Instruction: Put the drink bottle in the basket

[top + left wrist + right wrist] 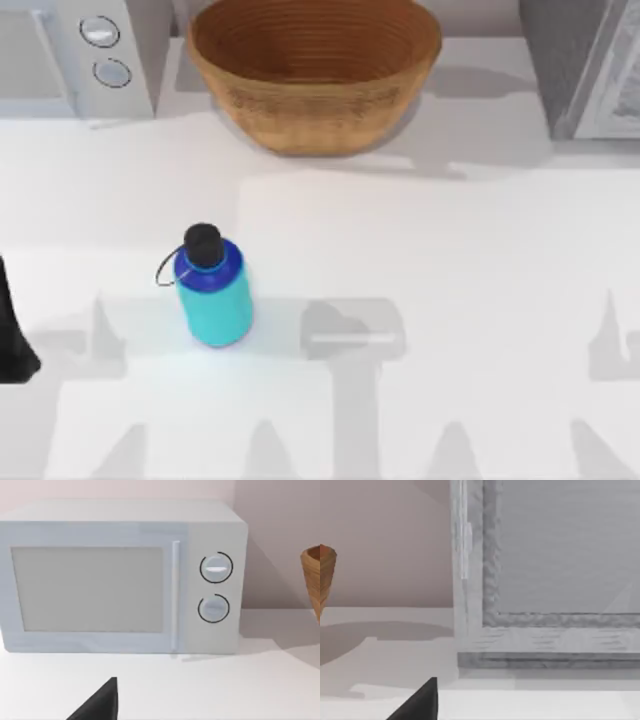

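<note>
While nothing has been grasped yet, the drink bottle stands upright on the white table, lower left of centre in the top view, black cap up, thin loop strap at its left side. It sits alone, well apart from everything, so an approach from the side or above looks clear. The basket sits at the upper centre of the top view against the back wall, mouth up, nothing visible inside; its wide rim should make the drop forgiving. A microwave occupies the upper left of the top view, door closed, two round knobs; a grey framed cabinet-like unit stands at upper right.

Left arm shows as a dark shape at the left edge of the top view, near the bottle but apart; its wrist camera faces the microwave. Right arm's wrist camera faces the grey unit. Jaw state of both: cannot tell.

No readable brand, label or writing on bottle, microwave or basket.

Judgement: task at start, the reach for the bottle comes next, likely by the left arm.
</note>
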`<state>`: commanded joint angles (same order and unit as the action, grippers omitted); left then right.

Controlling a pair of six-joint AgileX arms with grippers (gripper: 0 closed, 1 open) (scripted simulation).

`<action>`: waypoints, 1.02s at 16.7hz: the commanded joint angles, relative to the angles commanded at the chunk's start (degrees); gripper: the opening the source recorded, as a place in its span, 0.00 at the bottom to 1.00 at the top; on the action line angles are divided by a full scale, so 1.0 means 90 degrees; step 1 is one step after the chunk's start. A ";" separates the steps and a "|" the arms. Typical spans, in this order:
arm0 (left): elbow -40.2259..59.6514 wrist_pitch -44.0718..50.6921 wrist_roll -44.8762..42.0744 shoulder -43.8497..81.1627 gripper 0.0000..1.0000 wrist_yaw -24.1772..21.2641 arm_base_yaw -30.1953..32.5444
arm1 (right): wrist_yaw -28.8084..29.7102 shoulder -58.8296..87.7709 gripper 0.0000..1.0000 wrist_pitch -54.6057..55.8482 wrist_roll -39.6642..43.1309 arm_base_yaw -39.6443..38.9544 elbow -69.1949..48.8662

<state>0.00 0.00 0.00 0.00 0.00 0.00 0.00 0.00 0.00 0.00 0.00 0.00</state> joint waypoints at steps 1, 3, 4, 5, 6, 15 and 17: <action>0.0000 0.0000 0.0000 0.0000 1.00 0.0000 0.0000 | 0.0000 0.0000 1.00 0.0000 0.0000 0.0000 0.0000; 0.0008 -0.0065 -0.0008 0.0065 1.00 -0.0043 0.0012 | 0.0000 0.0000 1.00 0.0000 0.0000 0.0000 0.0000; 0.0021 -0.0198 -0.0025 0.0196 1.00 -0.0124 0.0032 | 0.0000 0.0000 1.00 0.0000 0.0000 0.0000 0.0000; 0.0038 -0.0397 -0.0050 0.0396 1.00 -0.0237 0.0056 | 0.0000 0.0000 1.00 0.0000 0.0000 0.0000 0.0000; 0.0057 -0.0656 -0.0082 0.0664 1.00 -0.0375 0.0081 | 0.0000 0.0000 1.00 0.0000 0.0000 0.0000 0.0000; 0.0204 -0.4719 -0.0585 0.5551 1.00 -0.2258 0.0239 | 0.0000 0.0000 1.00 0.0000 0.0000 0.0000 0.0000; 0.0229 -0.5785 -0.0719 0.6915 1.00 -0.2739 0.0270 | 0.0000 0.0000 1.00 0.0000 0.0000 0.0000 0.0000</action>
<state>2.06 -52.07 -6.47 62.24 -24.65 2.43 0.00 0.00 0.00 0.00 0.00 0.00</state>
